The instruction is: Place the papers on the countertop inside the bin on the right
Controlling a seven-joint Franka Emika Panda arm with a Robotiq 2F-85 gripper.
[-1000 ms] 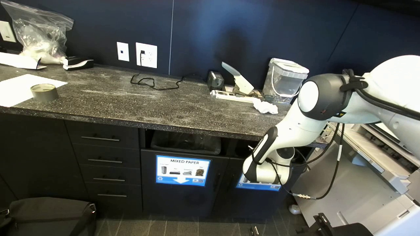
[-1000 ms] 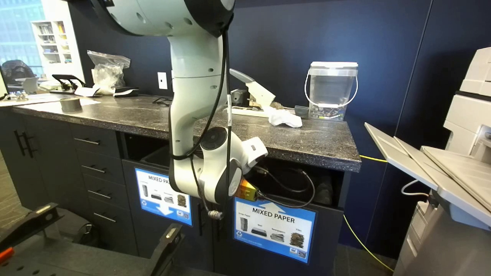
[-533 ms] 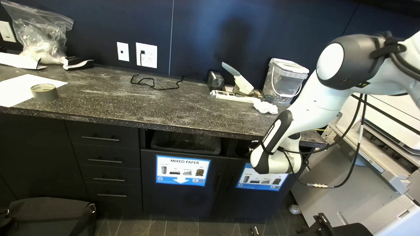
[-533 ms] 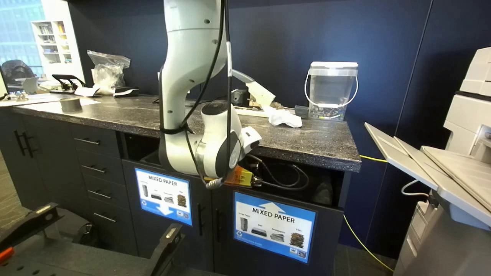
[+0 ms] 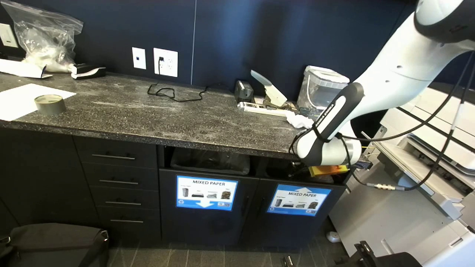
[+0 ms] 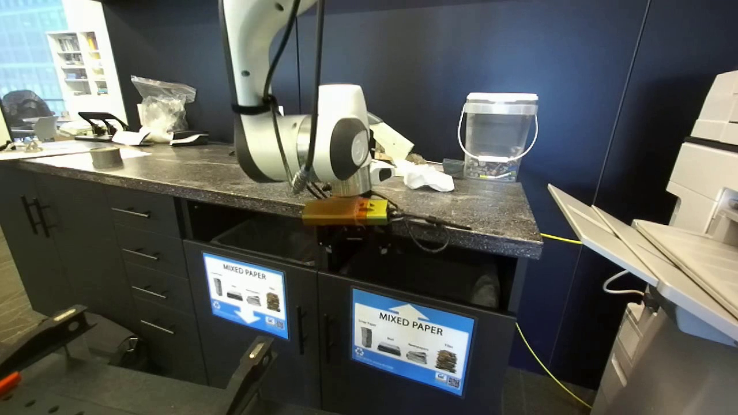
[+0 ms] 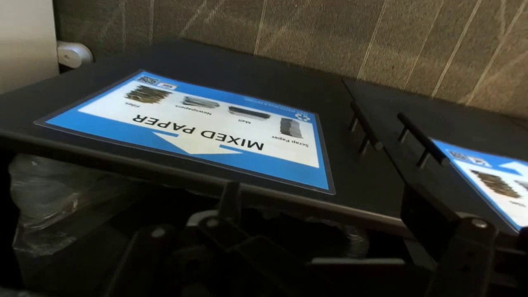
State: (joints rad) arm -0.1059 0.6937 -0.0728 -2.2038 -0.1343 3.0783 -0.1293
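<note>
Exterior view: worktop point(image 6: 481, 204), right-hand bin point(image 6: 490, 357) below at five o'clock; wrist view shows plastic liner point(image 7: 45, 202) inside, other contents unclear. Tub point(image 6: 500, 135) holds small mixed bits point(image 6: 490, 169). Pincer point(image 6: 356, 252) spread apart, nothing seen gripped. Paper wad point(image 6: 429, 177) on worktop, one-to-two o'clock of pincer, long axis ten-to-four; likely next reach.

On the surface point(image 5: 193, 122), tape point(image 5: 51, 106) sits at the edge of a sheet point(image 5: 20, 99) with a bag point(image 5: 48, 44) behind, a cord point(image 5: 182, 100) lies toward the back, and crumpled paper point(image 5: 298, 120) rests near the tub point(image 5: 321, 87) at right, where the arm point(image 5: 389, 76) hangs bent above the right-hand bin point(image 5: 285, 228).
</note>
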